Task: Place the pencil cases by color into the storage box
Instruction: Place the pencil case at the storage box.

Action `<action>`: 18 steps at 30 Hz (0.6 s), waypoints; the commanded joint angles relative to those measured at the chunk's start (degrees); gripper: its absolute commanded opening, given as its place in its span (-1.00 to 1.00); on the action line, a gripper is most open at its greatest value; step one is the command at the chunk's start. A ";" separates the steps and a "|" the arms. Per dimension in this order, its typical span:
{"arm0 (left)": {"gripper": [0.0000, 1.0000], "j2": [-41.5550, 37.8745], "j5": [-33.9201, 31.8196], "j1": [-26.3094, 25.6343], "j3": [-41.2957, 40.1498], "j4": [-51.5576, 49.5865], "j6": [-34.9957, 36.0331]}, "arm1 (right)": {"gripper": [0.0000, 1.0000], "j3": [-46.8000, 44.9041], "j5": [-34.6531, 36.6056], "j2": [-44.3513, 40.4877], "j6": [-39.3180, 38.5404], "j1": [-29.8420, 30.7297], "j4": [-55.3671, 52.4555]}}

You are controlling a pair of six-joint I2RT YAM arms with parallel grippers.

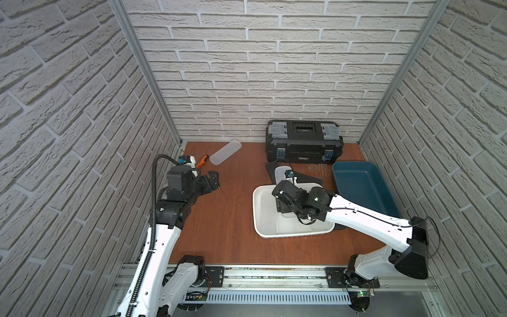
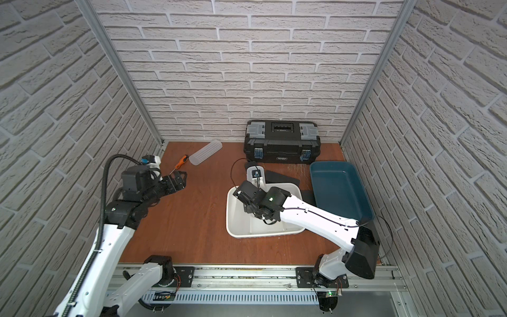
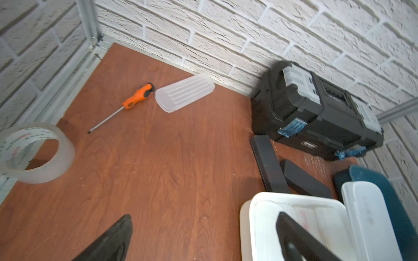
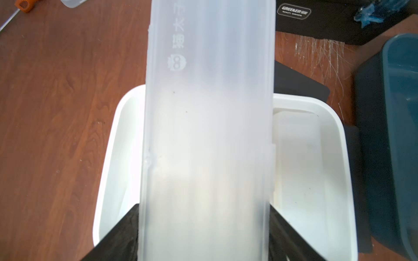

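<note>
your right hand [image 4: 203,237] pinches white case [image 4: 208,113] over white bin [image 4: 122,162], seemingly colour-matching | left hand [image 1: 212,179] spread, moving at 9 o'clock

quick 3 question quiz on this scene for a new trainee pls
1. Which thing does the right end effector grip? A) tape roll B) frosted white pencil case C) black pencil case
2. True or false: the jaws of the left end effector stand open.
3. Fill in: the ribbed pencil case lies beside an orange-handled ____.
Key: 1 B; 2 true; 3 screwdriver
</note>
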 commanded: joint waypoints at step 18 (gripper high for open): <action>0.96 8.08 -16.02 -25.01 0.20 7.91 1.55 | 0.32 -18.19 -2.81 -9.55 -2.10 -5.27 5.96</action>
